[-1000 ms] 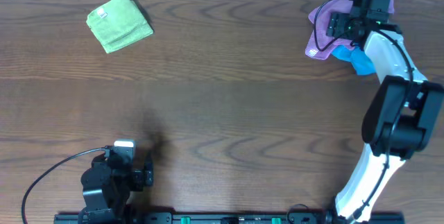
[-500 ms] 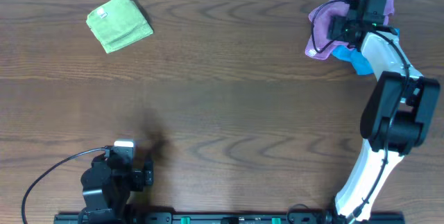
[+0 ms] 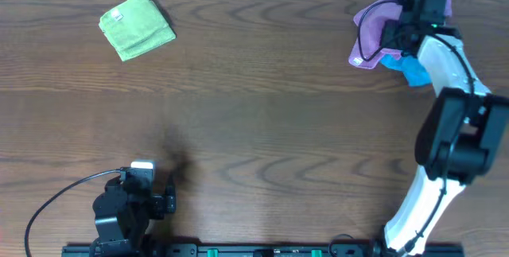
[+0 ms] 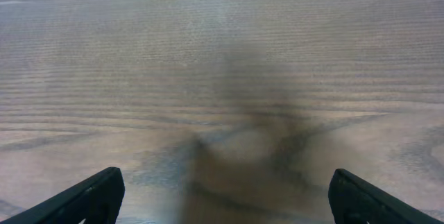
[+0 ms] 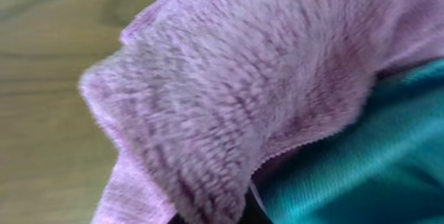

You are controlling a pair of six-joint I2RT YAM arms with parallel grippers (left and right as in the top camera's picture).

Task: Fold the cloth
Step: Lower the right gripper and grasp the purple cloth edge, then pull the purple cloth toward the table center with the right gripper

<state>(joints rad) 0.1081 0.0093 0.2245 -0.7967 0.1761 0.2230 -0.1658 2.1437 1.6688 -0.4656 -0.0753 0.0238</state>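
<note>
Purple cloth (image 3: 370, 25): upper right of the overhead frame, rumpled, partly overlapping a blue cloth (image 3: 411, 69).
Right gripper (image 3: 395, 33): jaws clenched on the purple cloth. The right wrist view shows a raised ridge of pile running into the barely visible fingertips.
Left gripper (image 4: 225, 200): jaws spread wide and empty, over bare table (image 4: 222, 57) at the overhead's lower left.
Green cloth (image 3: 137, 25): upper left, folded, well apart.
Step, as judged: drawing the purple cloth off the heap onto open wood.
Doing it well: lift only a little, then drag slowly toward the frame's centre.
Risk: the blue layer snagging and trailing along.
</note>
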